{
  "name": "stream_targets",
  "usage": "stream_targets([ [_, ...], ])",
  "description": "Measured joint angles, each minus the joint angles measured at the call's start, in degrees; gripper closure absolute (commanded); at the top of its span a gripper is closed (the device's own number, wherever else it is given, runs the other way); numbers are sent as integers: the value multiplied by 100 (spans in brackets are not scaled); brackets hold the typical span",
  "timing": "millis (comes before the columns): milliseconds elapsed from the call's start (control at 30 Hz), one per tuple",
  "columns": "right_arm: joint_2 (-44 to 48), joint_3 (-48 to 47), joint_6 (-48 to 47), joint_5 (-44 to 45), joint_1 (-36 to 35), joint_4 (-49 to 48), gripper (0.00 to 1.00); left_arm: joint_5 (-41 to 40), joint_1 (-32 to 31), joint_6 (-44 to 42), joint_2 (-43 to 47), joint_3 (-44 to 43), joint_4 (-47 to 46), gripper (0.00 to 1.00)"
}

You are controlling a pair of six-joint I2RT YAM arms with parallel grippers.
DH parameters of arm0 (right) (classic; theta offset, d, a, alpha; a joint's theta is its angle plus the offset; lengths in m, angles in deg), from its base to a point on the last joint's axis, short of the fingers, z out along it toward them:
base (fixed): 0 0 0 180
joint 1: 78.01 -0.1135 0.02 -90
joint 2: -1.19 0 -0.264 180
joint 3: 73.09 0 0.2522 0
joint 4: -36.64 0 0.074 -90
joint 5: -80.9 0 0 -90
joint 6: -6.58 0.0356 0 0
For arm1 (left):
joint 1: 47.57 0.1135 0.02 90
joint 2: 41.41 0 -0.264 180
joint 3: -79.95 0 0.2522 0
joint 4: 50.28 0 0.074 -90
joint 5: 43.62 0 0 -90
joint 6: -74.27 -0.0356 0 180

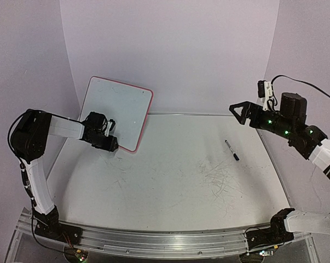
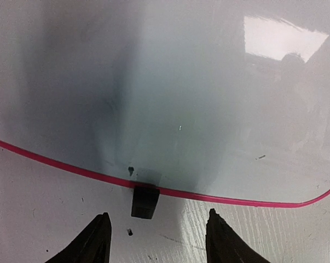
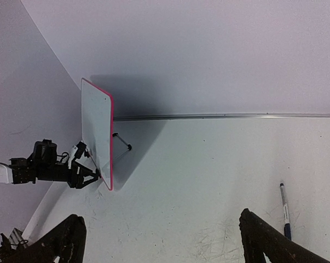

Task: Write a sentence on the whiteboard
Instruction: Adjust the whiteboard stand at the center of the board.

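Observation:
The whiteboard (image 1: 116, 112) stands tilted upright at the back left, white with a thin pink-red frame. No sentence shows on its glossy face (image 2: 181, 82). My left gripper (image 1: 113, 141) is low at the board's bottom edge, open (image 2: 159, 219), nothing between its fingers. One black clip foot (image 2: 145, 201) sits just ahead of the left finger. My right gripper (image 1: 240, 112) hangs high at the right, open wide (image 3: 159, 230) and empty. From there the whiteboard (image 3: 96, 131) appears edge-on, with the left gripper (image 3: 91, 174) at its base.
A blue-capped marker (image 1: 232, 149) lies on the table at the right, below the right gripper, and shows in the right wrist view (image 3: 284, 211). A wire stand (image 3: 122, 141) props the board from behind. Grey scribble marks (image 1: 222, 178) scuff the tabletop.

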Motion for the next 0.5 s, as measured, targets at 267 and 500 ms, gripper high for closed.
stream_targets([
  [267, 41, 70, 22, -2, 0, -32, 2, 91, 0, -466, -273, -142, -10, 63],
  [500, 41, 106, 72, -2, 0, -28, 2, -37, -2, -564, -405, -161, -55, 74],
])
